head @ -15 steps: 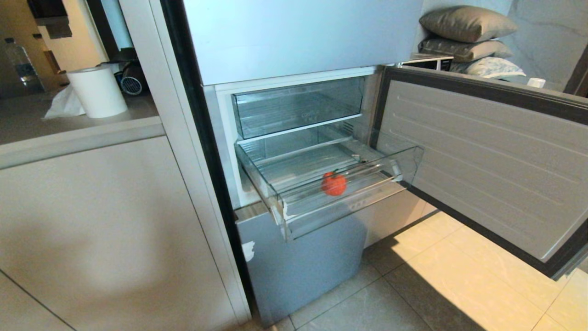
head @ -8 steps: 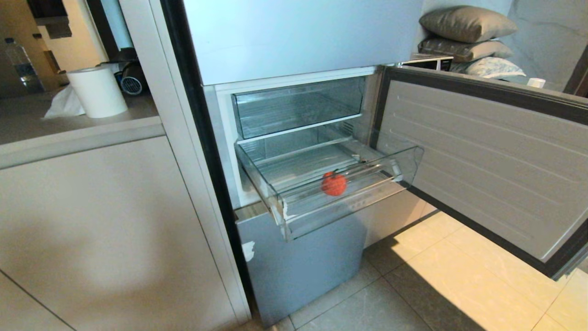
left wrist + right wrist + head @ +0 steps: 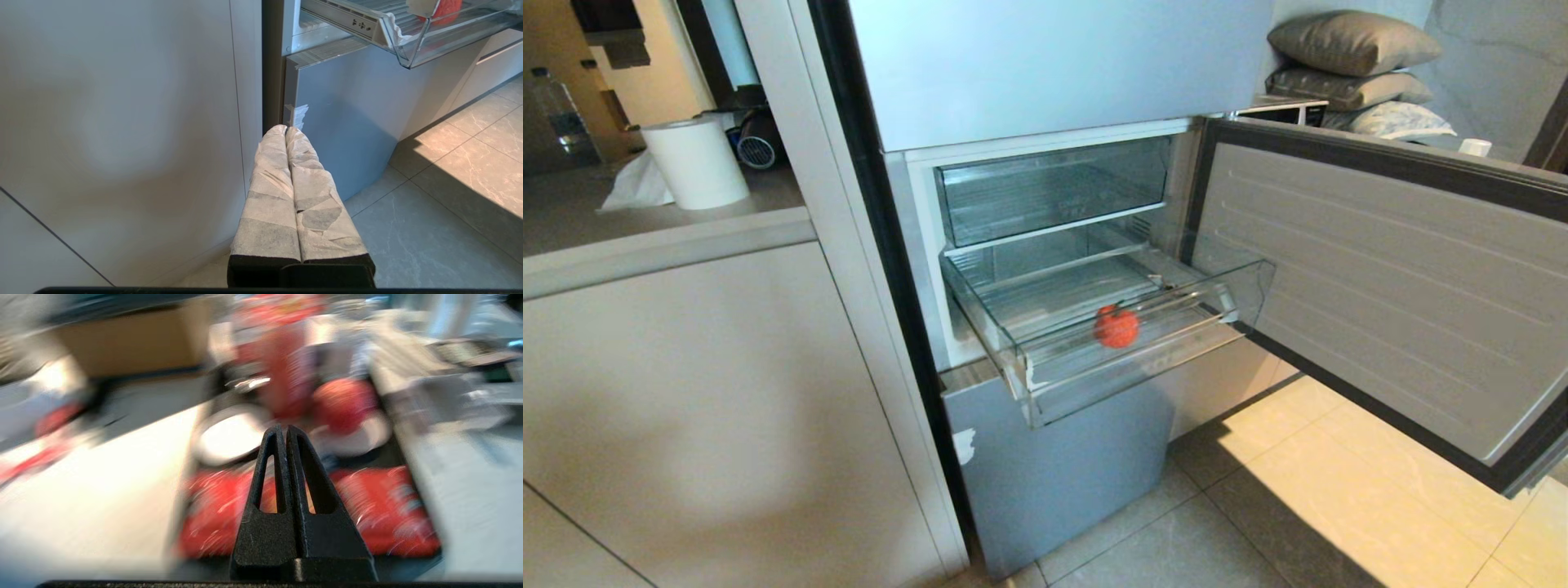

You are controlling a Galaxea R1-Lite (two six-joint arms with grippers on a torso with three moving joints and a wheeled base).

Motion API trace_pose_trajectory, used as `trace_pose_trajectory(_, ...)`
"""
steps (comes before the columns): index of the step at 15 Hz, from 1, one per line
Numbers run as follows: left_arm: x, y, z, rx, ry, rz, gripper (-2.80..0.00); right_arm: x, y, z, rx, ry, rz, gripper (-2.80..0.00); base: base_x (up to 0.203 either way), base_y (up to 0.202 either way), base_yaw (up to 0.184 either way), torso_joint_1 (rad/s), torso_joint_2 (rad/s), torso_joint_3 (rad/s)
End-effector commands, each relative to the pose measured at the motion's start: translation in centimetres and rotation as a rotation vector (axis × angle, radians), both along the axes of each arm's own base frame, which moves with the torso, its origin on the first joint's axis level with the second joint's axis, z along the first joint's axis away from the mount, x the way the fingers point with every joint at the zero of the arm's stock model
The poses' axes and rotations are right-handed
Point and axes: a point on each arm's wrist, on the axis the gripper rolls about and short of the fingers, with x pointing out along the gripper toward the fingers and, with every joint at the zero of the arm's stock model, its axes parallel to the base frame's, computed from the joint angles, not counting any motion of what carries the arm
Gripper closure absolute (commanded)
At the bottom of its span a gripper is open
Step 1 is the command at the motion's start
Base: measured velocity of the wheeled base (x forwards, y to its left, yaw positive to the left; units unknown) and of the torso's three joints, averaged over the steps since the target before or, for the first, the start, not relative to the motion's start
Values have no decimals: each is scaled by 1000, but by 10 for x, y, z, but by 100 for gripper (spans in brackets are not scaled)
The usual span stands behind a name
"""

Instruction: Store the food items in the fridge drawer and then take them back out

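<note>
Black fingers of the right gripper are pressed together with nothing between them, tips meeting in a narrow point. Past them the right wrist view is heavily blurred: a round pinkish-red fruit sits on something pale, with red packets lying nearer the camera on a dark surface; little else there can be made out. This gripper is outside the head view.

White-wrapped fingers of the left gripper also lie closed against each other, holding nothing. It hangs low beside the pale cabinet panel, pointing toward the silver-blue lower fridge door, above the grey tiled floor.

Higher up, the clear fridge drawer is pulled out of the fridge, its ribbed bottom and curved front lip showing. 1 bright red piece of produce rests inside it, near the front wall and roughly midway across; in the left wrist view it shows through the clear plastic. Above this drawer, an upper clear drawer sits pushed in. The open fridge door swings out to the right. Pillows are stacked behind it, and a white cylindrical container stands on the counter at left.
</note>
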Motion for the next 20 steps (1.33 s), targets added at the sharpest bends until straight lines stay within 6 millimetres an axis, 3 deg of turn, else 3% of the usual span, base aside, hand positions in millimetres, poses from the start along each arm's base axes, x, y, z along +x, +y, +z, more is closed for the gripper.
trace_pose_trajectory(1,0,0,0,0,2,1,0,5,81,12,-97,-46,190,0,0,0,0,0,0,0)
trace_pose_trajectory(5,0,0,0,0,1,0,0,17,177,-12,-100,-81,658,0,0,0,0,0,0,0)
trace_pose_trajectory(7,0,0,0,0,1,1,0,-3,216,-33,-94,-85,914,0,0,0,0,0,0,0)
trace_pose_trajectory(8,0,0,0,0,2,1,0,-19,226,-43,-100,-78,979,0,0,0,0,0,0,0)
trace_pose_trajectory(10,0,0,0,0,3,1,0,-51,233,-67,-91,-16,1006,0,0,0,0,0,0,0)
trace_pose_trajectory(13,0,0,0,0,1,1,0,-84,233,-102,-101,32,1021,0,0,0,0,0,0,0)
trace_pose_trajectory(17,0,0,0,0,2,1,0,-90,232,-132,-91,272,1089,0,0,0,0,0,0,0)
trace_pose_trajectory(20,0,0,0,0,2,1,0,-91,233,-133,-154,301,1161,0,0,0,0,0,0,0)
